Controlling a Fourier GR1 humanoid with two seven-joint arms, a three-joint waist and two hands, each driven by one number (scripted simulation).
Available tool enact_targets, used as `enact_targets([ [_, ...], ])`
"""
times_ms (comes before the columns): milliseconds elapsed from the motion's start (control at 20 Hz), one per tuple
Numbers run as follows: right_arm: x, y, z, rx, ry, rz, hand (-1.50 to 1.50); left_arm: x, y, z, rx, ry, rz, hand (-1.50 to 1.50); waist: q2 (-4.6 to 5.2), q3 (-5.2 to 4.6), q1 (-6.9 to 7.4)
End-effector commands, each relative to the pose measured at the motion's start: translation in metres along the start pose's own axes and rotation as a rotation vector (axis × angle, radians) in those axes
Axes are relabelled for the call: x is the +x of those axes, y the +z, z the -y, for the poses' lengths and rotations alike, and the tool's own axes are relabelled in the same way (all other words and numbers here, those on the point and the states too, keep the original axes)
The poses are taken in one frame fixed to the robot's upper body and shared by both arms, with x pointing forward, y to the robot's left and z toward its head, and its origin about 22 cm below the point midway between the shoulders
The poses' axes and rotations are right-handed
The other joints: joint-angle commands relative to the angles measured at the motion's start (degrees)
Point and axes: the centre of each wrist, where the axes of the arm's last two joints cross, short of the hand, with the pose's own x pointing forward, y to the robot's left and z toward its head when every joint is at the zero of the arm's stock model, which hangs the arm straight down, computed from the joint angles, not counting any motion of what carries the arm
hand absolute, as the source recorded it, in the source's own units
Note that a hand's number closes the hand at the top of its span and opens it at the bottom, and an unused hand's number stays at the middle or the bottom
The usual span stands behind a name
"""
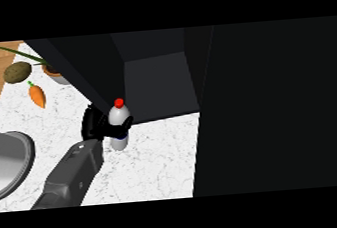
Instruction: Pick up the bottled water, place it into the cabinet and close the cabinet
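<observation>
At the dark cabinet's (158, 86) mouth, left hand (98, 124)—black fingers (123, 124) curled round the bottled water (118, 121)—white, red-capped.

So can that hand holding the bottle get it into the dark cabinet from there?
Probably yes. The left hand grips the bottle right at the cabinet opening, whose door stands open, with nothing between.

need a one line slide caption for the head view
Left hand holds the bottled water upright at the open dark cabinet, carrot behind.
</observation>
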Motion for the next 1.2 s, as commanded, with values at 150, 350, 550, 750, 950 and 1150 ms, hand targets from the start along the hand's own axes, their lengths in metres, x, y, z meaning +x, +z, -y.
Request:
enact_targets([
  [150,0.001,-0.002,0.019,-0.001,-0.013,0.011,-1.50,0.069,-0.045,0.099,-0.029,0.011,0.107,1.50,1.65,-1.32,-2.65],
  [350,0.004,0.000,0.021,0.013,-0.016,0.009,-1.50,0.068,-0.044,0.098,0.000,0.025,0.111,1.50,1.78,-1.42,-3.09],
  [550,0.007,-0.003,0.024,0.020,-0.028,0.021,-1.50,0.067,-0.044,0.096,0.048,0.080,0.096,1.50,2.12,-1.54,-3.81],
  [750,0.001,-0.003,0.031,0.011,-0.024,0.011,-1.50,0.064,-0.043,0.095,0.054,0.149,0.092,1.50,2.47,-1.52,-3.07],
  [950,0.003,-0.002,0.035,0.019,-0.032,0.017,-1.50,0.066,-0.045,0.092,0.061,0.149,0.116,1.50,2.36,-1.47,-3.48],
  [1150,0.000,-0.003,0.032,0.028,-0.034,0.013,-1.50,0.066,-0.044,0.097,0.056,0.113,0.128,1.50,2.65,-1.49,-4.14],
])
